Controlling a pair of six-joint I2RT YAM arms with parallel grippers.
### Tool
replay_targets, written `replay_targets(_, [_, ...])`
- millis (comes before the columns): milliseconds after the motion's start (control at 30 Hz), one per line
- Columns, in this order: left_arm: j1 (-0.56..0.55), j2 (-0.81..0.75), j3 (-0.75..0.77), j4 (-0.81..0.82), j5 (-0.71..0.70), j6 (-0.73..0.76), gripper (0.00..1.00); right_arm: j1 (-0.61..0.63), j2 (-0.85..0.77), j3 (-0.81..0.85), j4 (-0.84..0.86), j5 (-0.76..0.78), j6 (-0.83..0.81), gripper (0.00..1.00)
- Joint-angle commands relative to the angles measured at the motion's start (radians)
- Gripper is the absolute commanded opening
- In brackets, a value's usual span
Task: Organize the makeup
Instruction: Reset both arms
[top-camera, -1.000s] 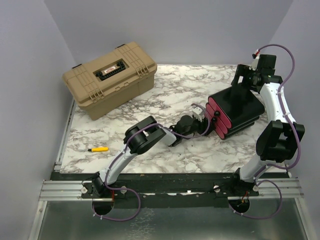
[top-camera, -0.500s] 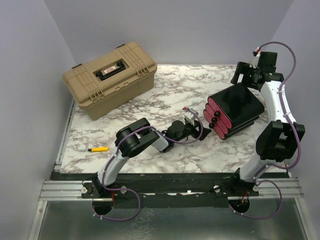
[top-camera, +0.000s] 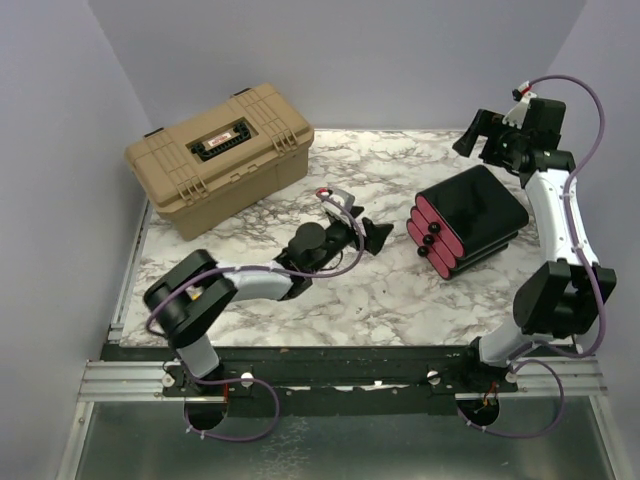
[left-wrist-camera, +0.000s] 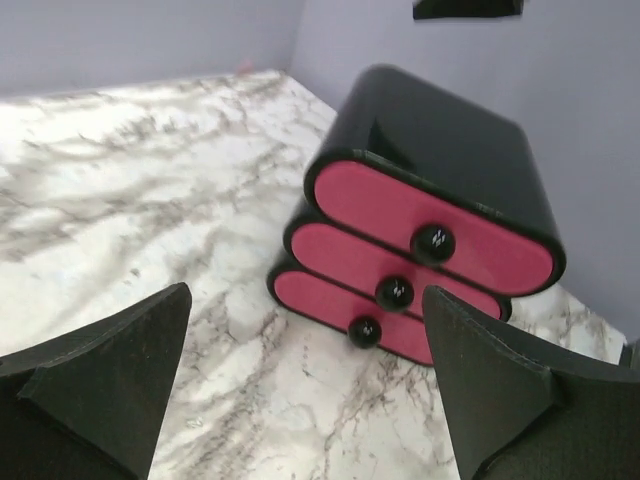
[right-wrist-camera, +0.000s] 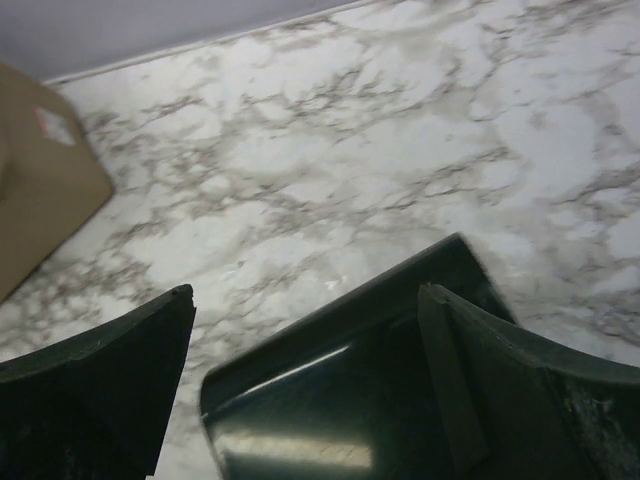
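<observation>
White-and-grey marble covered the table (top-camera: 400, 300), with plain lilac walls on three sides. From above, we saw a tan toolbox (top-camera: 220, 158) with its lid shut at 10 o'clock and a black box (top-camera: 475, 205) at 2 o'clock, its three pink drawers (top-camera: 432, 240) facing 7 o'clock. The left gripper (top-camera: 375, 235) was raised near the centre, pointing toward 3 o'clock, apart from the box. The right gripper (top-camera: 472, 135) hung at 1 o'clock, beyond the box's far end.

At the left wrist, the left gripper (left-wrist-camera: 305, 400) had its fingers spread wide with only marble between them. The black box (left-wrist-camera: 440, 150) stood ahead at 1 o'clock. All three drawers (left-wrist-camera: 400, 215) were pushed in, each with a black knob (left-wrist-camera: 433, 243). A black shape (left-wrist-camera: 468, 8) was cut off at 12 o'clock.

At the right wrist, the right gripper (right-wrist-camera: 305, 380) was likewise spread, holding nothing, with the glossy top of the black box (right-wrist-camera: 350, 400) below it. A corner of the toolbox (right-wrist-camera: 40, 170) showed at 9 o'clock.

With the drawers and toolbox shut, we could not tell where the makeup was.
</observation>
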Motion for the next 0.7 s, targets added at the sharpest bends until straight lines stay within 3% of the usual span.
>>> replay_targets(0, [0.03, -0.218, 0.042, -0.38, -0.15, 0.069, 0.99, 0.002, -0.169, -0.133, 0.211, -0.293, 0.147, 1.0])
replay_targets(167, [0.067, -0.397, 0.06, -0.671, -0.434, 0.058, 0.99, 0.003, -0.215, -0.169, 0.263, -0.379, 0.154, 1.0])
replay_targets(233, [0.087, -0.448, 0.121, -0.865, -0.563, -0.019, 0.99, 0.002, -0.239, -0.2, 0.301, -0.392, 0.133, 1.0])
replay_targets(367, [0.121, -0.485, 0.277, -1.185, -0.675, -0.155, 0.99, 0.002, -0.268, -0.237, 0.341, -0.395, 0.12, 1.0])
replay_targets(467, [0.12, -0.484, 0.363, -1.311, -0.757, -0.192, 0.99, 0.003, -0.266, -0.219, 0.321, -0.384, 0.126, 1.0])
replay_targets(667, [0.121, -0.503, 0.374, -1.342, -0.847, -0.179, 0.99, 0.002, -0.266, -0.201, 0.305, -0.36, 0.131, 1.0])
